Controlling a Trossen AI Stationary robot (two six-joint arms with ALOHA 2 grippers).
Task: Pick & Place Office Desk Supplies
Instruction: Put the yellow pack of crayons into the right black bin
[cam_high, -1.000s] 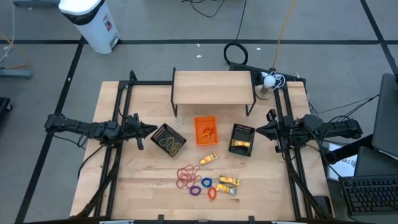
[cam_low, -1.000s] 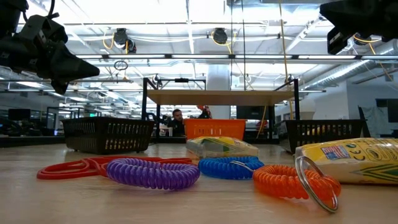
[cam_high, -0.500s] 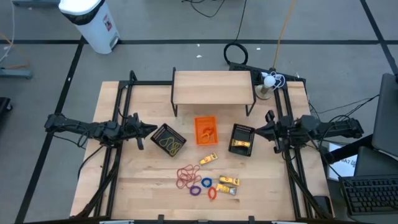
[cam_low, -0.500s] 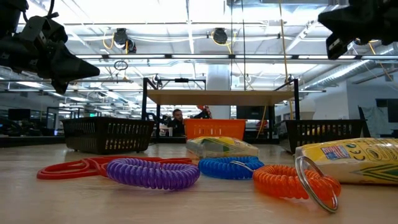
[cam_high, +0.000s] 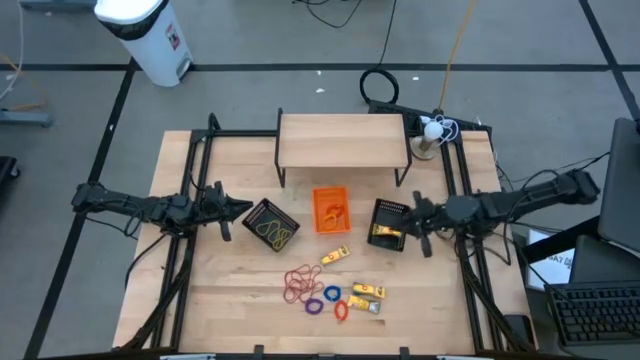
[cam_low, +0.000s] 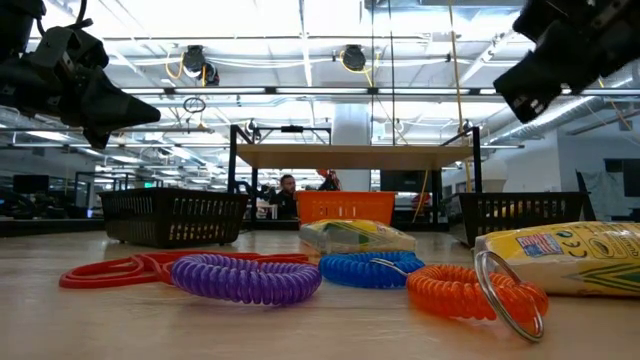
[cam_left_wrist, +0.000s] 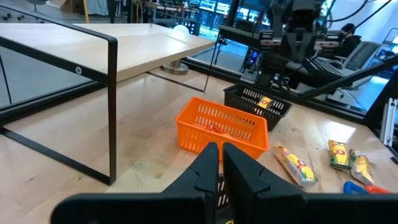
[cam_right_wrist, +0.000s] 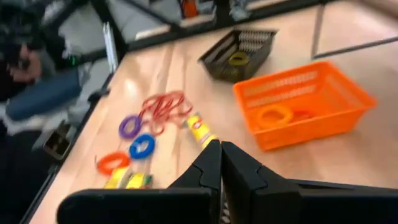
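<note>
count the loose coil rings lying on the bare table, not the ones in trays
3, in a cluster near the front edge: a purple ring, a blue ring beside it toward the trays, and an orange ring nearest the edge. None seems hidden.

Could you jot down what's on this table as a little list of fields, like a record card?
Loose items: red rubber bands, purple ring, blue ring, orange ring, yellow packets
Orange tray: centre, holds orange items
Left black tray: holds yellow bands
Right black tray: holds yellow packet
Left gripper: shut, beside left tray
Right gripper: shut, above right tray
Wooden shelf: at back
</note>
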